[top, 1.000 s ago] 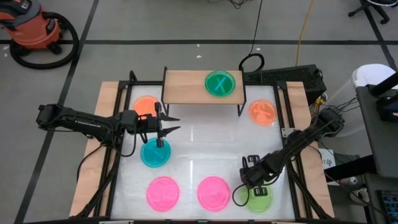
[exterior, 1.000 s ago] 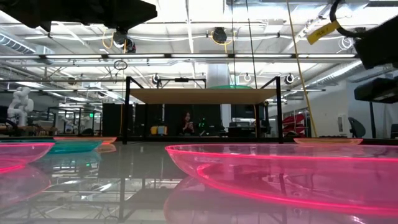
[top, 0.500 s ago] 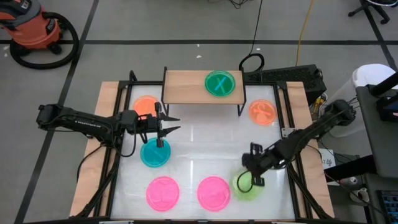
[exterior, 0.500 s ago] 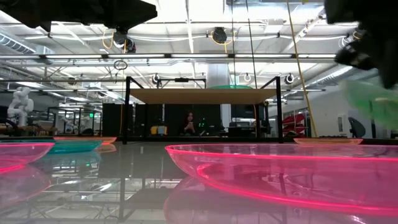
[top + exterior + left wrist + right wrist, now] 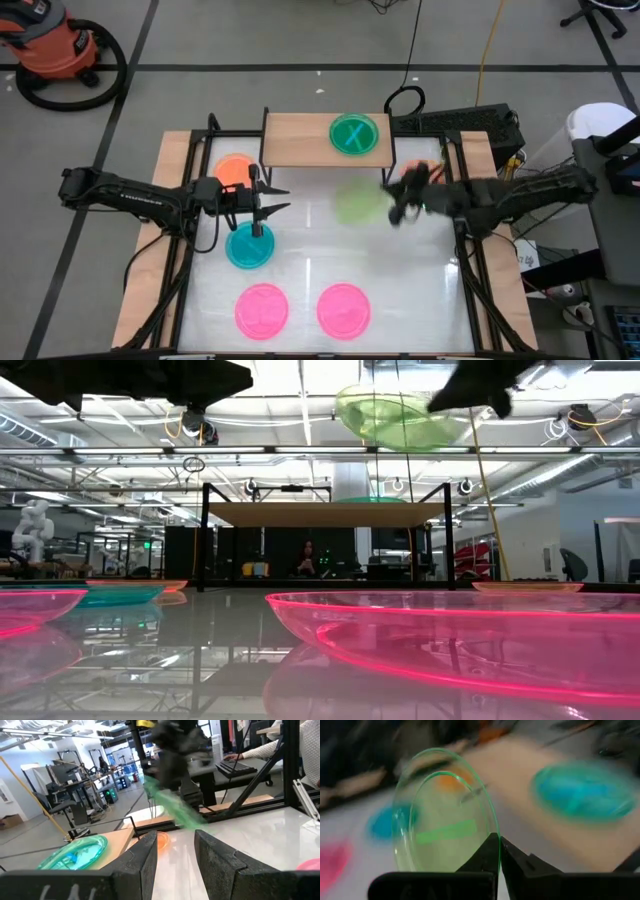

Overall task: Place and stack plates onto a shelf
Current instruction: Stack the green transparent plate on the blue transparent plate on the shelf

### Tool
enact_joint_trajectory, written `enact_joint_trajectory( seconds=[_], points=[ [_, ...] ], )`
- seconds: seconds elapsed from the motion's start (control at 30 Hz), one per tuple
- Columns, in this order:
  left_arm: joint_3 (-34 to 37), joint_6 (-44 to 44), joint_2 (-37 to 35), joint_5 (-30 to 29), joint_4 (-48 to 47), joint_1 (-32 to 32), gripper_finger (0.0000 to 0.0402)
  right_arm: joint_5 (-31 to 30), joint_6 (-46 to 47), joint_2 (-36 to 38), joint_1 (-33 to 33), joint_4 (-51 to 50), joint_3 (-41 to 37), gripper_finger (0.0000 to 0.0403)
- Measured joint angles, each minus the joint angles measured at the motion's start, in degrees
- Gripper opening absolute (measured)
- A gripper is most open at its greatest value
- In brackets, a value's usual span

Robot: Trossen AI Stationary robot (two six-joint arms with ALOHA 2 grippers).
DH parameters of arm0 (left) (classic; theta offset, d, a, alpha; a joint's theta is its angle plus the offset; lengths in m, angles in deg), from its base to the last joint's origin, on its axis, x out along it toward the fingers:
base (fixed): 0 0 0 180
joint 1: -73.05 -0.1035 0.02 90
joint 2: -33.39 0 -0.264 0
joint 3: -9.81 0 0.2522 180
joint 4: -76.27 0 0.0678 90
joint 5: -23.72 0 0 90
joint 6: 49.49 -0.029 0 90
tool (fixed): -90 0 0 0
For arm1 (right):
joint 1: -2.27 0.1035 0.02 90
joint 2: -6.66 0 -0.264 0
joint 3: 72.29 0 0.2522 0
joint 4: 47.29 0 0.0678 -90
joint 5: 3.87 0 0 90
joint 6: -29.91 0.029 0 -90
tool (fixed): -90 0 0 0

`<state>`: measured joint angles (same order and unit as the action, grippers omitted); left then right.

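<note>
The right gripper (image 5: 395, 205) was pinched closed on the rim of a lime green plate (image 5: 356, 201), held in the air, the plate reaching out beyond its fingertips. Farther on stood the shelf (image 5: 300, 138), bearing a stacked green plate (image 5: 353, 133). The left gripper (image 5: 270, 198) hovered partly open above a cyan plate (image 5: 248, 246).

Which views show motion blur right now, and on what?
High view: the right gripper and its green plate are smeared. Left wrist view: that plate streaks. Right wrist view: the plate is sharp, the shelf behind is blurred. Low view: the raised green plate and right gripper look soft, overhead lights glare.
</note>
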<state>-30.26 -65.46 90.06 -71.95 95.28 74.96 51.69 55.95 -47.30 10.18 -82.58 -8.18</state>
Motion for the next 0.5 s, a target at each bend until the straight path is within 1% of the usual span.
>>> enact_joint_trajectory(
  seconds=[0.07,0.1,0.13,0.23,0.3,0.4,0.43,0.5],
  points=[
    [0.0,0.1,0.0,0.0,0.1,0.0,0.0136,0.5,-2.2,0.1,-6.1,7.0,0.0,0.0000],
    [0.0,0.7,0.0,0.0,0.3,0.0,0.0136,2.1,-2.8,-0.1,-9.4,10.5,0.0,0.0000],
    [0.0,1.4,0.0,0.0,0.5,0.0,0.0136,4.0,-3.2,-0.6,-12.6,14.2,0.0,0.0000],
    [0.0,2.7,0.0,0.0,1.2,0.0,0.0136,12.8,-3.5,-3.2,-22.5,21.8,0.0,0.0000],
    [0.0,2.8,0.0,0.0,1.6,0.0,0.0136,17.6,-0.9,-5.6,-28.7,23.8,0.0,0.0000],
    [0.0,2.8,0.0,0.0,1.6,0.0,0.0136,25.5,3.3,-9.7,-37.3,23.9,0.0,0.0000],
    [0.0,2.8,0.0,0.0,1.5,0.0,0.0136,28.0,4.4,-10.9,-39.5,23.7,0.0,0.0000],
    [0.0,2.8,0.0,0.0,1.4,0.0,0.0136,31.0,5.8,-12.8,-42.6,23.8,0.0,0.0000]
  ],
)
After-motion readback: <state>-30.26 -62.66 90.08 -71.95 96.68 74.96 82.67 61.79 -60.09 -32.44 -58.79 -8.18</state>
